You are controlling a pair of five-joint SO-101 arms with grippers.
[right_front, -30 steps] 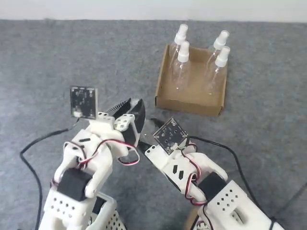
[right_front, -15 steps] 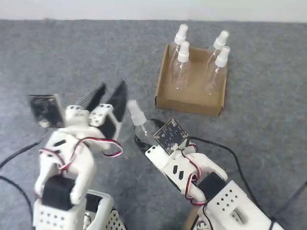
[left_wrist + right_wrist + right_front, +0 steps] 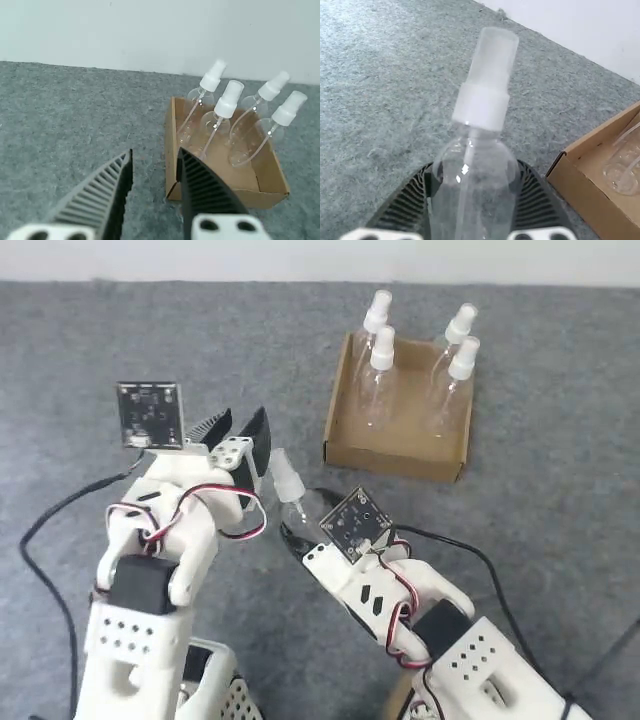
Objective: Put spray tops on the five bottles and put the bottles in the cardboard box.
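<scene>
The right hand (image 3: pixel 475 172) holds a clear bottle (image 3: pixel 298 510). Its two black fingers (image 3: pixel 415 195) press on the bottle's round sides, one on each side. The bottle stands up in the hand. A white spray top (image 3: pixel 487 80) sits on the bottle's neck.

The left hand (image 3: pixel 155 152) holds nothing. Its fingers are open a little, with a small gap between them. From above, this hand is up off the grey counter (image 3: pixel 90 350), just beside the spray top of the held bottle, but it does not touch it. It points toward the cardboard box (image 3: pixel 395 458).

The box lies on the counter, past both hands, apart from them. Four more bottles (image 3: pixel 378 390) are inside it. Each one has a white spray top on, and they lean a bit toward the far side of the box. Two are near the box's left wall and two near its right wall.
</scene>
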